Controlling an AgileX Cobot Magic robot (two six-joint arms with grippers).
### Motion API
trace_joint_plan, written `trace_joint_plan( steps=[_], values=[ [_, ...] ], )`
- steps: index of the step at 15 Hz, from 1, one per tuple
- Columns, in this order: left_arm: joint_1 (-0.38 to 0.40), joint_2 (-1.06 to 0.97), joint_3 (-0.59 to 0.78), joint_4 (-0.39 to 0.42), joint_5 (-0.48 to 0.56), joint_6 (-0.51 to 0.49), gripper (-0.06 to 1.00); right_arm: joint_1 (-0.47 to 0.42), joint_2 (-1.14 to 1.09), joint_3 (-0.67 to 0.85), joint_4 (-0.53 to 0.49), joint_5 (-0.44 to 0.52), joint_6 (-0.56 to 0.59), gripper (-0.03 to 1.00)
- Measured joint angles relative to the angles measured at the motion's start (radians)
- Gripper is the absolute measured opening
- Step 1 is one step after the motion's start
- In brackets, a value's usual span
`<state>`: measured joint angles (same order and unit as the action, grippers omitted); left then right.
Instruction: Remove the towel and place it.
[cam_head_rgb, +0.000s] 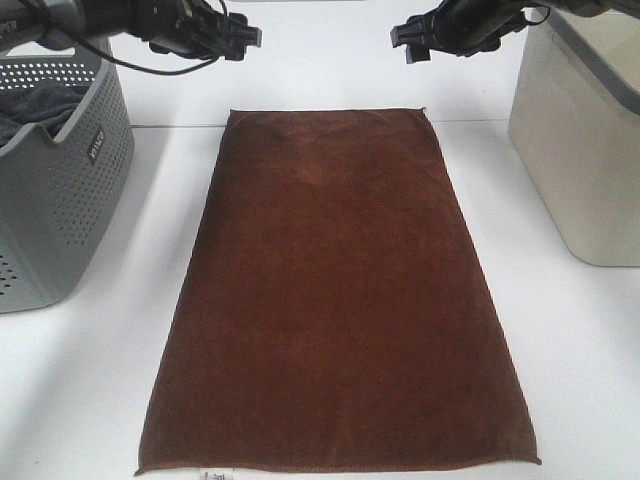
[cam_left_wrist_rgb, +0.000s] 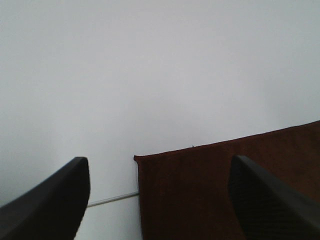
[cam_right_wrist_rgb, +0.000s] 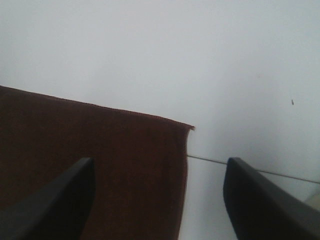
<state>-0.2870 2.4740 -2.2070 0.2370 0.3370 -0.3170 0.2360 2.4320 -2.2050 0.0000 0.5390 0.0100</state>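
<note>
The brown towel (cam_head_rgb: 335, 300) lies flat on the white surface (cam_head_rgb: 590, 370), long axis running away from both arms; left gripper (cam_head_rgb: 243, 40) and right gripper (cam_head_rgb: 408, 42), jaws spread and empty, hover above its far corners, equally near.

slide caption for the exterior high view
Dark reddish-brown plush towel spread flat on the white table, both pincers open above its far corners.

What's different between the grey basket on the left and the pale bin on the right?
The grey basket has walls full of small holes; the pale bin has solid, smooth walls. The basket holds dark cloth below its rim; the bin's contents are not visible. Both stand on the white table, flanking the brown towel.
</note>
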Motion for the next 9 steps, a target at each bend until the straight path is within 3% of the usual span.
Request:
trace_joint_plan(
  steps=[5,9],
  values=[
    [-0.022,-0.174,0.000,-0.003,0.329,0.011,0.73,0.000,-0.149,0.000,0.040,0.236,0.000,0.69],
    [-0.022,-0.324,-0.001,-0.004,0.655,0.109,0.73,0.000,-0.276,0.000,0.048,0.451,-0.002,0.69]
  ],
)
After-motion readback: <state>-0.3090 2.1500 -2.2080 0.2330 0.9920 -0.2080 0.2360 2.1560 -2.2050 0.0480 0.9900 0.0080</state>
